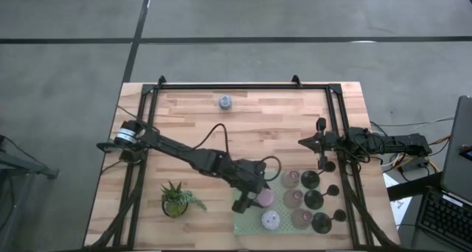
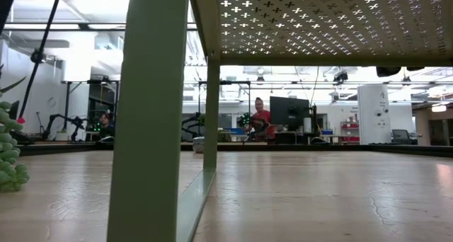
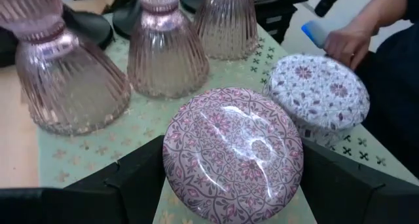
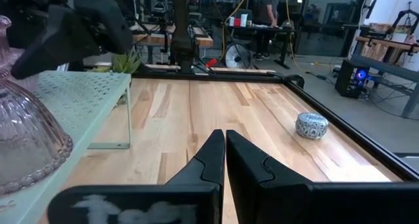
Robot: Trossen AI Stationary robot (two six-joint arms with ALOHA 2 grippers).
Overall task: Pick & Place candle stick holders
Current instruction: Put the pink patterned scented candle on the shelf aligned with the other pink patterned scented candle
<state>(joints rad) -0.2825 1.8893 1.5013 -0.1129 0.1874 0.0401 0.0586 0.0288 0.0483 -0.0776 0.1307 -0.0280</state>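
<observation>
My left gripper (image 1: 253, 198) reaches across the desk (image 1: 243, 127) to the near left part of the pale green perforated stand (image 1: 243, 226), its fingers (image 3: 124, 185) closed around a round pink patterned holder (image 3: 232, 152), one on each side of it. Just nearer the front than that one on the stand sits a paler lilac patterned holder (image 3: 319, 99). Just right of them, three pink ribbed bell-shaped holders (image 3: 163, 54) stand in a line, and the black round-based holders (image 1: 313, 200) stand in a column along the stand's right edge. One more short pale-blue holder (image 1: 225, 101) rests alone on the bare wood near the desk's far edge, well apart from the rest. My right gripper (image 1: 304, 142) waits at the right side of the desk, just far of the stand, its fingers pressed together with nothing between them. A small green potted plant (image 1: 175, 199) stands left of the stand, near the front. A person's hand (image 3: 344, 44) shows just past the lilac holder.
</observation>
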